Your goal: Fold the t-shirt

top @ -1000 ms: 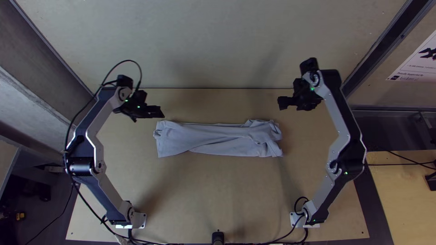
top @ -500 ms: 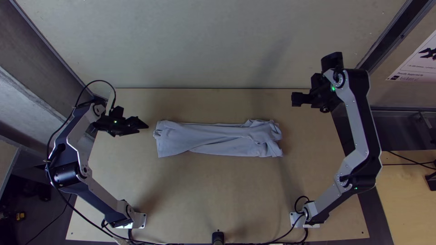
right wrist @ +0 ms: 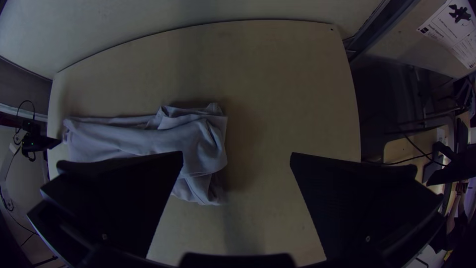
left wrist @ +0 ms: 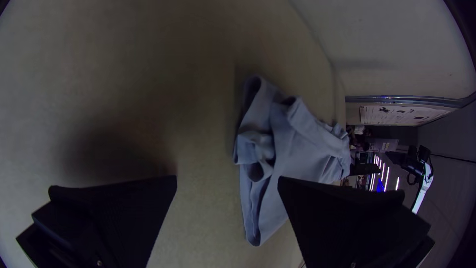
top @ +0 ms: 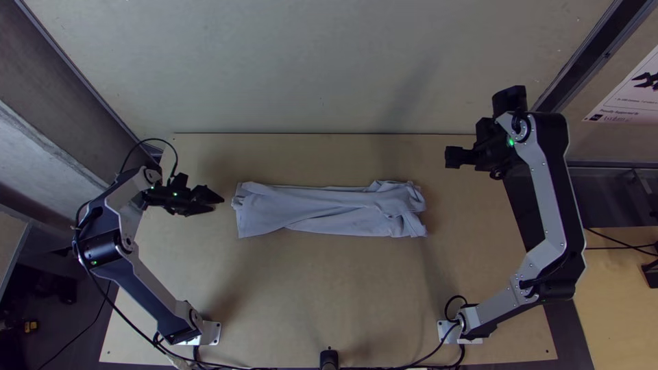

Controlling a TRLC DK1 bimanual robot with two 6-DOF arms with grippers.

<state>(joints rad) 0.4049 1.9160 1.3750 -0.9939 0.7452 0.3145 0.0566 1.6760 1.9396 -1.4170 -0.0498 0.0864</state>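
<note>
Left end effector (top: 215, 200) and right end effector (top: 449, 157), both wide, withdrew; sheet (top: 634, 99) bears print.

A pale wall (top: 308, 68) backs the wooden table (top: 329, 281)

T-shirt: pale blue-grey cloth (top: 322, 209), plain where it shows
Fold: gathered lengthwise into a long, narrow strip, several layers deep
Lie: crosswise on the wooden table (top: 329, 288), around the middle from side to side, nearer the far edge
Left end: smoother on top, with layers curling into open loops at the tip
Right end: bunched and wrinkled, its edge uneven
Near side: a slanting crease, the lower layer showing beneath
</note>
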